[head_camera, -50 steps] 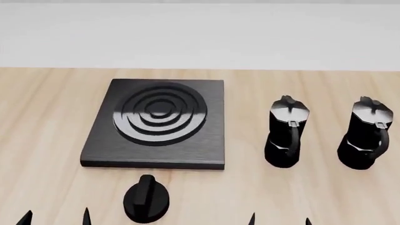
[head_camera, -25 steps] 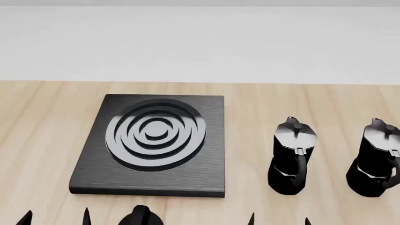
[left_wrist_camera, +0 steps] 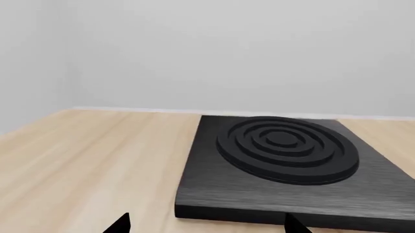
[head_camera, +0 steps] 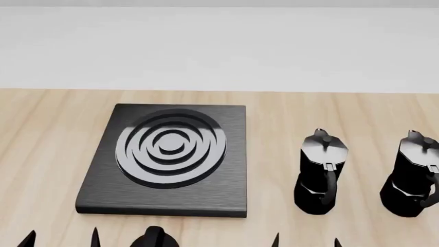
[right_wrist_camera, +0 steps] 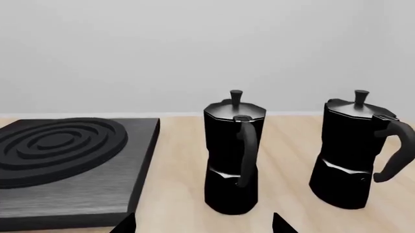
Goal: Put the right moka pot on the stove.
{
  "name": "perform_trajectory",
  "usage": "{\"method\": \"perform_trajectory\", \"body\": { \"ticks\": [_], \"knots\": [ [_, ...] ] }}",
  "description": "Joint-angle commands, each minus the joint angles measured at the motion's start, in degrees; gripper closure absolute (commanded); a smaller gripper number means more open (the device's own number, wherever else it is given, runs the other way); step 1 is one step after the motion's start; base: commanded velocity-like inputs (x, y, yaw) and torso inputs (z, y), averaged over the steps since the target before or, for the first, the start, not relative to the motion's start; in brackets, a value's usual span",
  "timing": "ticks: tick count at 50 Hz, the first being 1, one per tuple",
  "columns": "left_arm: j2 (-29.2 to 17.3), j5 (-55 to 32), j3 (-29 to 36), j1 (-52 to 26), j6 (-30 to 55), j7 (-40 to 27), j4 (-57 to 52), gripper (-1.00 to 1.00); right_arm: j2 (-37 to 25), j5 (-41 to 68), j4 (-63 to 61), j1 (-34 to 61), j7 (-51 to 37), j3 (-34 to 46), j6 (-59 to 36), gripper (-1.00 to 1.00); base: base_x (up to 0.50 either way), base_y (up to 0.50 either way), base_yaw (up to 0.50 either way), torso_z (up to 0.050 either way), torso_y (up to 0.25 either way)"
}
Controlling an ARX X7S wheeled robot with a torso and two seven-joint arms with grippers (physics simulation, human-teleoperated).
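Observation:
The right moka pot, glossy black with a knobbed lid, stands upright at the right edge of the head view; it also shows in the right wrist view. Its twin stands to its left, and shows in the right wrist view too. The stove, a dark slab with a ring burner, lies left of both pots and shows in both wrist views. My left gripper and right gripper are open and empty near the table's front edge, only fingertips showing.
A small black oval knob sits on the wooden table just in front of the stove, between my grippers. A plain pale wall runs behind the table.
The head view has tilted, so everything sits lower in the frame than a second ago and the knob is now half cut off. Nothing on the table has moved in the last half second.

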State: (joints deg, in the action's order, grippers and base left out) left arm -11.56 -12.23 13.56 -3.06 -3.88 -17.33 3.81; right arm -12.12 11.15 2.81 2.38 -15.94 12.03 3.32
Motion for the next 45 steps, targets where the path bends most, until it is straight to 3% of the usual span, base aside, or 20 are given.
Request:
{"method": "perform_trajectory", "body": {
  "ticks": [1,21,34,35,38,45],
  "knots": [
    [-0.6,-1.1,0.3,-0.6,2.0,0.2,-1.0,-1.0,-0.5,0.3,-1.3,0.7,-0.2,0.5,-1.8,-1.0,0.0,0.0,0.0,0.0,0.0],
    [-9.0,-4.3,-1.3,4.5,25.1,-7.3,-40.0,-1.0,-4.5,0.5,-20.7,-0.7,-4.3,-0.3,-13.3,-1.0,0.0,0.0,0.0,0.0,0.0],
    [-13.3,-13.2,-6.1,3.7,39.8,-12.5,-63.0,-1.0,-7.3,0.3,-36.1,-3.5,-7.0,-1.0,-19.0,-1.0,0.0,0.0,0.0,0.0,0.0],
    [-14.2,-14.4,-6.0,3.7,39.3,-13.3,-63.7,-1.0,-7.3,0.3,-36.8,-3.5,-7.1,-1.0,-19.3,-1.0,0.0,0.0,0.0,0.0,0.0],
    [-22.7,-18.2,-0.2,3.2,32.9,-21.6,-63.8,-1.0,-7.3,-0.4,-37.3,-3.5,-7.4,-0.2,-19.7,-1.0,0.0,0.0,0.0,0.0,0.0],
    [-25.1,-21.1,1.3,2.3,31.3,-24.1,-63.4,-1.0,-7.3,-0.2,-37.0,-3.5,-7.3,0.0,-19.5,-1.0,0.0,0.0,0.0,0.0,0.0]
  ]
}}
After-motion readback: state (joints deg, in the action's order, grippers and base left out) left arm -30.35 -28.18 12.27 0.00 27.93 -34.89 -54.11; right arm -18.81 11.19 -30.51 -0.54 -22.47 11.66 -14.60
